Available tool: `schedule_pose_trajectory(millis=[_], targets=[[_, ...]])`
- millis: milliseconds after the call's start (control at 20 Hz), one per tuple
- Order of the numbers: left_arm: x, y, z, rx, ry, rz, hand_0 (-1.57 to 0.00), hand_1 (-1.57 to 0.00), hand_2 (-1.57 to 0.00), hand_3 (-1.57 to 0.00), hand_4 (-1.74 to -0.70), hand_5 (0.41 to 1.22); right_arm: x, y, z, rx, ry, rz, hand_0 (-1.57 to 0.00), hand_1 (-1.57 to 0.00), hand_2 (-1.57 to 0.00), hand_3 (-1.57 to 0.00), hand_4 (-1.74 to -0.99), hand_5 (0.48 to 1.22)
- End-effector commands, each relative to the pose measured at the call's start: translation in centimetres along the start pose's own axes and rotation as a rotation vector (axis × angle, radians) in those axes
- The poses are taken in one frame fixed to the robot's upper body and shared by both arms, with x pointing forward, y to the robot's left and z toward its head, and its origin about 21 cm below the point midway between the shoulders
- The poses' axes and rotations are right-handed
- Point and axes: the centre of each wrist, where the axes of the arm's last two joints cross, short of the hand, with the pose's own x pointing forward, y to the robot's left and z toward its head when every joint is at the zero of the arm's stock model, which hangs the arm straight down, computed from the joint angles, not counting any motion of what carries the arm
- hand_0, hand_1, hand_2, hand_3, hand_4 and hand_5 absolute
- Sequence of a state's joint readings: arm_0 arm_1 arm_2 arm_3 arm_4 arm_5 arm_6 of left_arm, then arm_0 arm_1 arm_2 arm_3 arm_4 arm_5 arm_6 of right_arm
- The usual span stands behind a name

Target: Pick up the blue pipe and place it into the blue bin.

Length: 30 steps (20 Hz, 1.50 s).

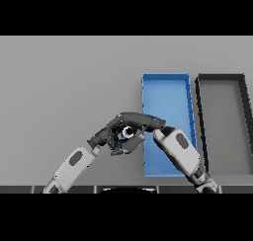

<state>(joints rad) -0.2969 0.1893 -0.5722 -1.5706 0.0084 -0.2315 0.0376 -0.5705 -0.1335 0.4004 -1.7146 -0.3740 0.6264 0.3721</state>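
Note:
The blue pipe (127, 132) shows only as a small blue and white round end, just left of the blue bin (165, 89). My right hand (134, 121) reaches in from the right over the bin's left wall, and its fingers curl round the pipe. My left hand (105, 137) comes in from the lower left and presses close against the pipe's left side. Most of the pipe is hidden between the two dark hands. The bin is a long open tray, and my right forearm covers its near end.
A dark grey bin (244, 121) of the same shape stands right beside the blue one, on its right. The grey table (64, 87) stretches away to the left and back.

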Motion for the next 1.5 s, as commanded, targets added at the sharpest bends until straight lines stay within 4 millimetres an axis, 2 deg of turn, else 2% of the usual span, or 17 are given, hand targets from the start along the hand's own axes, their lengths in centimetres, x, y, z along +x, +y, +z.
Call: schedule_pose_trajectory(millis=[0, 50, 150, 250, 350, 500, 550, 600, 700, 750, 800, 850, 1000, 1100, 1250, 1450], targets=[[-0.1, -0.3, -0.3, 0.009, -0.035, 0.031, -1.06, -1.02, -0.97, -0.94, -1.61, 1.221, -0.2, 0.2, 0.0, 0.014, 0.014, -0.024, -1.13, -1.12, -1.14, -0.96, -1.562, 0.666], [0.0, -0.4, -0.4, 0.013, -0.070, 0.061, -1.16, -1.13, -1.05, -1.07, -1.63, 1.221, -0.4, 0.2, 0.1, 0.015, 0.027, -0.050, -1.22, -1.21, -1.23, -1.08, -1.526, 0.728], [-0.1, -0.7, -0.4, 0.037, -0.104, 0.120, -1.31, -1.29, -1.19, -1.25, -1.67, 1.221, -1.0, 0.5, 0.2, 0.007, -0.002, -0.087, -1.35, -1.34, -1.35, -1.26, -1.469, 0.905], [-0.1, -0.7, -0.8, 0.037, -0.138, 0.139, -1.40, -1.39, -1.31, -1.36, -1.70, 1.221, -0.9, 0.7, 0.1, 0.007, -0.024, -0.025, -1.43, -1.42, -1.43, -1.37, -1.441, 1.019], [-0.2, -0.5, -0.6, 0.030, -0.110, 0.139, -1.46, -1.45, -1.37, -1.44, -1.71, 1.221, -1.0, 0.7, 0.2, 0.007, -0.024, 0.022, -1.48, -1.48, -1.48, -1.44, -1.457, 1.092], [0.0, -0.2, -0.4, 0.032, -0.115, 0.147, -1.52, -1.51, -1.39, -1.50, -1.73, 1.221, -1.0, 0.9, 0.4, -0.001, -0.052, 0.004, -1.52, -1.52, -1.53, -1.51, -1.475, 1.155], [0.0, 0.0, -0.1, 0.042, -0.128, 0.124, -1.43, -1.35, -1.22, -1.33, -1.65, 1.221, -0.8, 0.7, 0.4, -0.010, -0.067, -0.011, -1.53, -1.53, -1.53, -1.52, -1.480, 1.168], [0.0, 0.1, 0.0, 0.025, -0.132, 0.082, -1.16, -1.08, -0.98, -1.07, -1.54, 1.221, -0.7, 0.8, 0.2, -0.012, -0.059, -0.035, -1.54, -1.54, -1.54, -1.53, -1.483, 1.179], [-0.1, 0.4, 0.0, -0.029, -0.095, -0.011, -0.74, -0.69, -0.62, -0.68, -1.31, 1.221, -0.8, 0.9, 0.1, -0.011, -0.035, -0.032, -1.55, -1.55, -1.55, -1.54, -1.488, 1.194], [-0.2, 0.9, 0.1, -0.045, -0.097, -0.036, -0.59, -0.55, -0.50, -0.55, -1.22, 1.221, -0.7, 0.9, 0.0, -0.010, -0.031, -0.023, -1.56, -1.56, -1.56, -1.55, -1.490, 1.199], [-0.3, 0.8, 0.3, -0.054, -0.114, -0.055, -0.47, -0.44, -0.40, -0.44, -1.14, 1.187, -0.5, 1.0, 0.1, 0.001, -0.033, -0.026, -1.56, -1.56, -1.56, -1.55, -1.491, 1.204], [-0.5, 0.7, 0.2, -0.058, -0.111, -0.064, -0.38, -0.35, -0.32, -0.35, -1.09, 1.113, -0.3, 1.0, 0.0, 0.006, -0.009, -0.018, -1.56, -1.56, -1.56, -1.56, -1.492, 1.207], [-0.7, 0.8, 0.2, -0.038, -0.053, -0.084, -0.19, -0.18, -0.16, -0.18, -0.97, 0.849, -0.5, 1.1, 0.1, 0.001, -0.073, -0.023, -1.57, -1.57, -1.57, -1.56, -1.495, 1.214], [-0.8, 0.9, 0.2, -0.025, -0.038, -0.098, -0.12, -0.12, -0.10, -0.11, -0.91, 0.735, -0.3, 0.9, 0.0, -0.003, -0.063, -0.008, -1.57, -1.57, -1.57, -1.57, -1.496, 1.216], [-0.6, 0.8, 0.3, -0.022, -0.015, -0.093, -0.06, -0.06, -0.05, -0.06, -0.89, 0.638, -0.2, 0.7, -0.1, -0.006, -0.052, 0.002, -1.57, -1.57, -1.57, -1.57, -1.493, 1.219], [-1.0, 0.6, 0.0, -0.016, 0.015, -0.044, -0.03, -0.02, -0.02, -0.02, -0.89, 0.576, -0.4, 1.0, 0.1, -0.008, -0.100, -0.031, -1.57, -1.57, -1.57, -1.57, -1.489, 1.220]])
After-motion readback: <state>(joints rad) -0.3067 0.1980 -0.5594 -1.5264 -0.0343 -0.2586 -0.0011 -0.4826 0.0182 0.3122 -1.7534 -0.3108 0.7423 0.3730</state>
